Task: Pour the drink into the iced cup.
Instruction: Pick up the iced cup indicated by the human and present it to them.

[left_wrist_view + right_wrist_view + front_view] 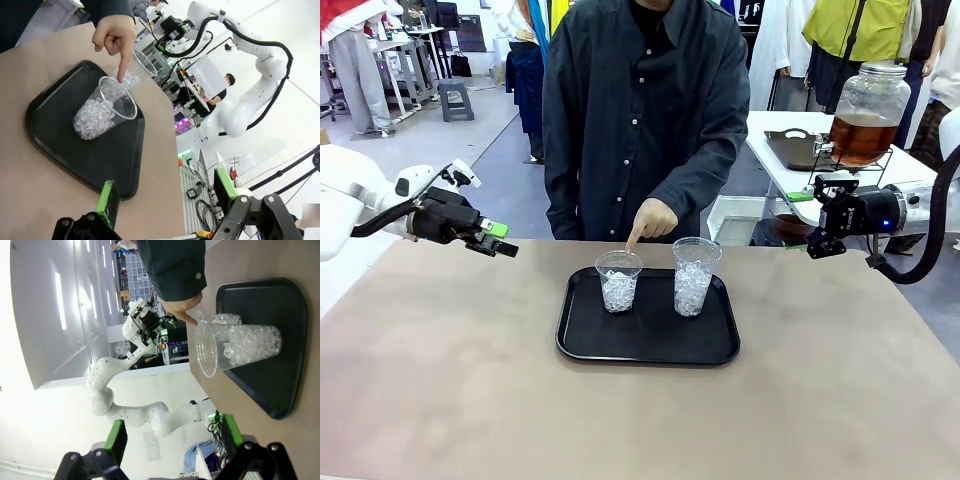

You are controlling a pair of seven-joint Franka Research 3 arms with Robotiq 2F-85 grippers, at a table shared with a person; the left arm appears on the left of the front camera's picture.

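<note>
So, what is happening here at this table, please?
A person's hand points down at the shorter cup, one of two on a black tray. The taller cup stands beside it. Both cups hold only ice. The left claw and the right claw hang open at the sides of the table, holding nothing. The brown drink sits in a big jar on another table behind, so nothing is poured yet.

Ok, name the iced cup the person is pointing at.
The shorter cup, left on the tray; the person's finger is at its rim, not the taller cup.
</note>
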